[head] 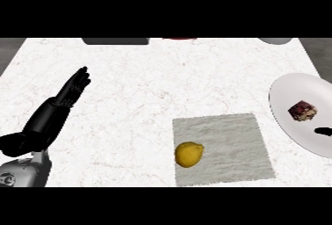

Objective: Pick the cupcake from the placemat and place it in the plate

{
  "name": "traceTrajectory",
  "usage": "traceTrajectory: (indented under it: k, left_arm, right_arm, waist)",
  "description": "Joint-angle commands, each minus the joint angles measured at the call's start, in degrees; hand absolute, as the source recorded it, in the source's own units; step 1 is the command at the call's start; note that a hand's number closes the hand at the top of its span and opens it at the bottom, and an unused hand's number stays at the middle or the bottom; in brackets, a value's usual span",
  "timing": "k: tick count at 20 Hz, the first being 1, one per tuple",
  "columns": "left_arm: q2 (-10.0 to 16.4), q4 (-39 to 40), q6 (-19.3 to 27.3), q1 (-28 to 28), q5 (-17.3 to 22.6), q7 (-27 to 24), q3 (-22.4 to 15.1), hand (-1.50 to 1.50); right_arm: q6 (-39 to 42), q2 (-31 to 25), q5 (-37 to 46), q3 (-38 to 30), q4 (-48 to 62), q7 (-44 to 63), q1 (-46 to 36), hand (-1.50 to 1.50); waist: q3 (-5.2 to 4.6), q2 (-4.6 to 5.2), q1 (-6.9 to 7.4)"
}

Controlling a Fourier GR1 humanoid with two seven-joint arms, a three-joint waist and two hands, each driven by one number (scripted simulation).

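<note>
White marbled counter (156, 79) fills the view. At its left the left hand (73, 90) rests open, fingers straight and pointing away from the robot, holding nothing. Right of that hand and nearer the robot lies the grey placemat (227, 140), with a yellow fruit (189, 154) on its near-left part. Only a black sliver of the right hand (322, 130) shows at the right edge, over the plate (285, 90); its state cannot be told. The cupcake (302, 110) sits on the plate, just beyond and left of that sliver, apart from it.
</note>
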Motion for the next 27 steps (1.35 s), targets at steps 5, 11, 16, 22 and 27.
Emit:
traceTrajectory:
  k: [5, 11, 16, 22, 27]
  left_arm:
    - [0.50, 1.11, -0.87, 0.05, -0.06, -1.19, 0.88, 0.00]
    - [-1.54, 1.60, 0.40, -0.90, -1.39, -0.77, -0.54, 0.00]
    - [-2.77, 1.00, 2.06, 0.57, -3.94, -1.97, -2.01, 0.00]
    - [-1.69, 0.42, 0.22, -0.50, -1.49, -0.04, -0.55, 0.00]
    - [-1.94, 0.10, 0.52, 0.93, -1.71, -0.66, -0.43, 0.00]
  right_arm:
    - [27.01, -7.44, -12.91, -7.91, 7.41, 0.08, 0.39, -1.50]
    - [37.38, -13.72, -16.02, -9.04, 9.18, 0.05, 2.28, -1.50]
    - [39.07, -16.04, -17.03, -9.33, 9.49, -2.17, 5.00, -1.50]
    - [40.80, -19.36, -18.74, -9.52, 8.60, -1.27, 6.73, -1.50]
    - [42.73, -20.92, -19.24, -8.20, 5.38, -3.08, 10.17, -1.50]
  waist:
    - [0.07, 0.11, -0.13]
    - [0.13, 0.21, -0.30]
    - [0.32, 0.45, -0.08]
    - [0.37, 0.38, 0.04]
    - [0.40, 0.10, -0.55]
